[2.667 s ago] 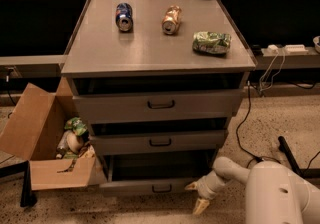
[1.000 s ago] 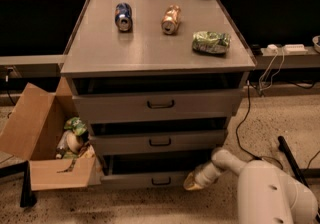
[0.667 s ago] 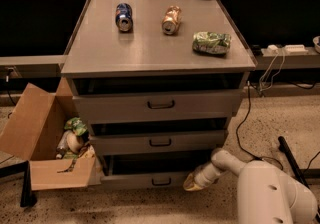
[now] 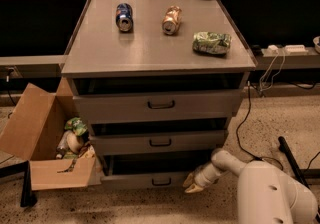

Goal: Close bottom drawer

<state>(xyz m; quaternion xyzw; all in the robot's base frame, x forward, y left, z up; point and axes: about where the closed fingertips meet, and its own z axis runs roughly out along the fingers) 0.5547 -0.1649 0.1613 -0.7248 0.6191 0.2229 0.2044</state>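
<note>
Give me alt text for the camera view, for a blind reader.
The robot's claw is at the right end of the bottom drawer, which juts out of a grey cabinet. An open cardboard box stands beside it.

1 cam, high front; fingers (image 4: 192,187) low-right.

The robot's bulky white arm housing (image 4: 270,195) fills the near right corner of the scene. From it a slimmer white forearm (image 4: 226,161) reaches leftward and bends down at the wrist (image 4: 206,174). The pale yellowish gripper (image 4: 192,184) sits low, close to the floor, pointing left and slightly downward, right of centre.
</note>
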